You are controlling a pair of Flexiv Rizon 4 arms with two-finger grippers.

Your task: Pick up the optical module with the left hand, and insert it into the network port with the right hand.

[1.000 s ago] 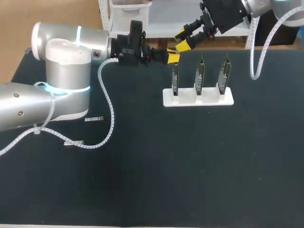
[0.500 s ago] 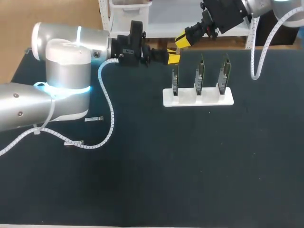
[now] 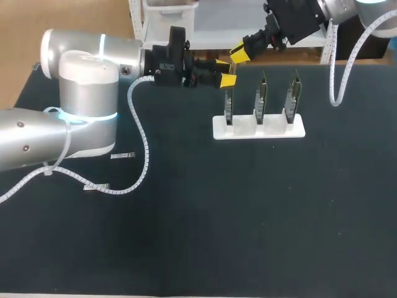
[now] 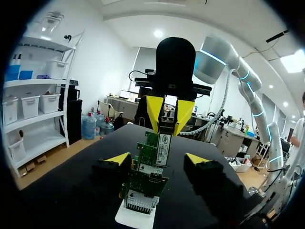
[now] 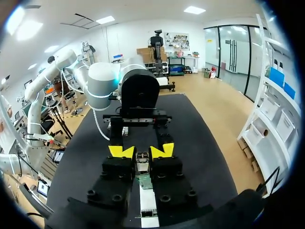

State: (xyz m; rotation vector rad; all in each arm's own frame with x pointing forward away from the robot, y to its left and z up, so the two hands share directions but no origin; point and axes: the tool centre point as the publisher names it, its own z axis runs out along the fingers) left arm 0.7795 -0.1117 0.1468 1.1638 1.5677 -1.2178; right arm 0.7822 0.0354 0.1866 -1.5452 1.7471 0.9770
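Optical module (image 5: 142, 160) sits pinched between the yellow tips of my right gripper (image 5: 142, 151), whose fingers stand narrow and press it from both sides. From the left wrist view I see the same small metal piece held point-down over the upper edge of the network cards (image 4: 153, 162), which line up one behind another ahead of that camera. Whether it already touches a card I cannot tell. The three cards stand upright in a white stand (image 3: 273, 129) toward the far side of the dark table (image 3: 248, 217), and the right gripper hangs over the end card (image 3: 229, 102), the one closest to my left arm. My left gripper (image 3: 224, 72) is level with the top of that same card and just beside it, fingers spread wide with nothing between them but air and, further on, the card row. The two grippers are close together, tips nearly meeting above the end card. Two small silvery pieces (image 3: 122, 155) lie flat on the table near the left arm's base, well apart from the stand
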